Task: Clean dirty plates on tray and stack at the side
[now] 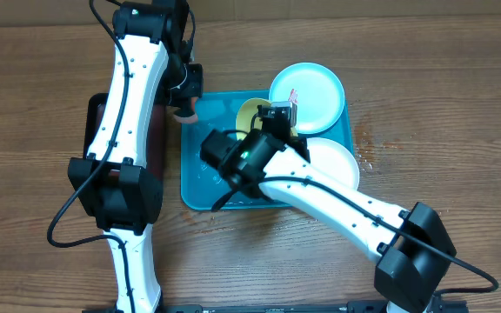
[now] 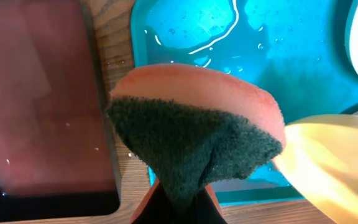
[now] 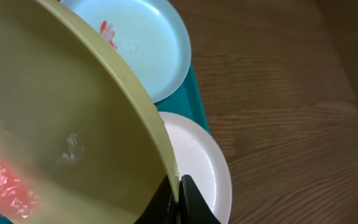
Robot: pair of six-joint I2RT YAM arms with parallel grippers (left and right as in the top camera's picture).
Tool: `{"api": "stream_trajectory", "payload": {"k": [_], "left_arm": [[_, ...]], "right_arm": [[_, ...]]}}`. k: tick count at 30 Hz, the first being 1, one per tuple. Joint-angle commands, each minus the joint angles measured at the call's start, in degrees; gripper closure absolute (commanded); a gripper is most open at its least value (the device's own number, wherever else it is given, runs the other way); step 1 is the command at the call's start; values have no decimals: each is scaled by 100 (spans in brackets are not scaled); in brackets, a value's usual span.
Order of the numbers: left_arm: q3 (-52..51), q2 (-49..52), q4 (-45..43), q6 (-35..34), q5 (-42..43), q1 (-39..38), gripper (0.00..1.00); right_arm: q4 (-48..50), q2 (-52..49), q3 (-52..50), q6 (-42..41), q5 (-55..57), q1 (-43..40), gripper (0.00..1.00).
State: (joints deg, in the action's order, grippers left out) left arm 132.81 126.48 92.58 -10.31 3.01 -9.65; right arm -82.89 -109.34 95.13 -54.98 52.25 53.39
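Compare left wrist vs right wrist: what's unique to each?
Left wrist only: the sponge, the black tray with a dark red inside, and water pooled on the turquoise tray. Right wrist only: the red smear on the cyan plate, and the right gripper pinching the yellow-green plate at its rim. Both: the yellow-green plate, the turquoise tray, and the cyan plate.

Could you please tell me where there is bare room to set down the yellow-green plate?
Bare tabletop lies right of the turquoise tray, past the cyan plate and white plate. The gap between the turquoise tray and the black tray is crowded: the left end effector holds a sponge there.
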Motion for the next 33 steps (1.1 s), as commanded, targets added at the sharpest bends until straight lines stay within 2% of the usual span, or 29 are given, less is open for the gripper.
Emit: {"api": "stream_trajectory", "payload": {"k": [1,13,23,33], "left_arm": [[116,-22,-2,109,-44,-2,96],[116,-22,-7,85,-42,-2,96],[114,-22,0,87,-42,-2,96],[114,-22,20,87,-42,-2,96]], "right_arm": [[-153,125,52,-573,914,98,96],[-1412,125,52,-2188,2138,424,96],[-1419,142,55,-2197,2837,931,96],[-1419,144,52,-2199,2894,955,96]]}}
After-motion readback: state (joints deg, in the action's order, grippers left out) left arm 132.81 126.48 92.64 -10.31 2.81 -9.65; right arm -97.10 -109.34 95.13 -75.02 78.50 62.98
